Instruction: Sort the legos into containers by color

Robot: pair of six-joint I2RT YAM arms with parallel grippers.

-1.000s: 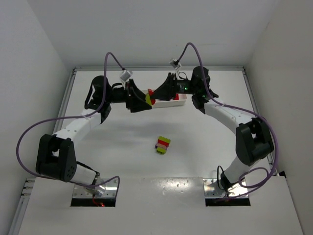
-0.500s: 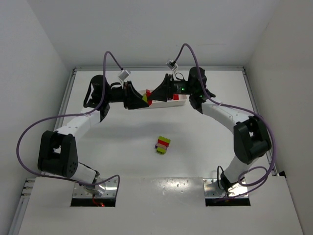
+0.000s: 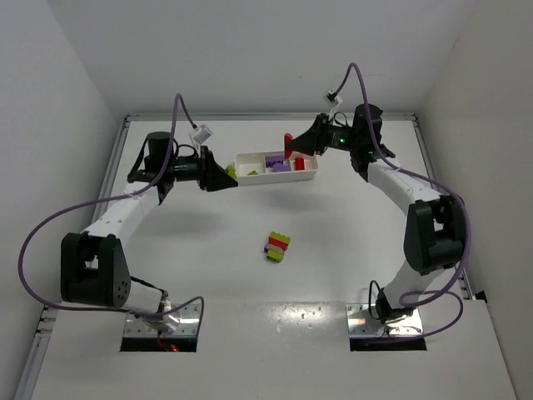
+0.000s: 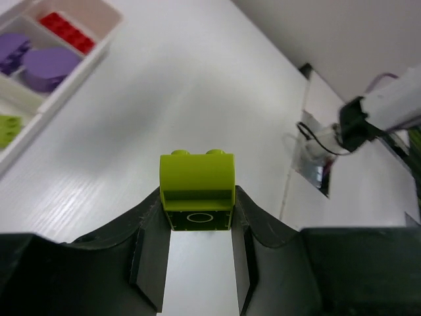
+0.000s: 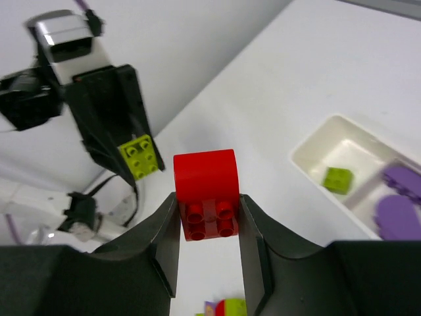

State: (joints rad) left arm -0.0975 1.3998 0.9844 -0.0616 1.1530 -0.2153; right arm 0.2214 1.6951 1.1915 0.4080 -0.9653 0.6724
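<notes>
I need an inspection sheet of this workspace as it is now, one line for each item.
Surface: white table, glossy.
Job's things: white tray at the far side, with green, purple and red pieces in separate compartments; small brick stack loose at the table centre.
Clutter: nothing seen.
Hands: left hand shut on lime brick; right hand shut on red brick.
Cables: purple cables loop free beside both arms.
Surroundings: white walls on three sides.
</notes>
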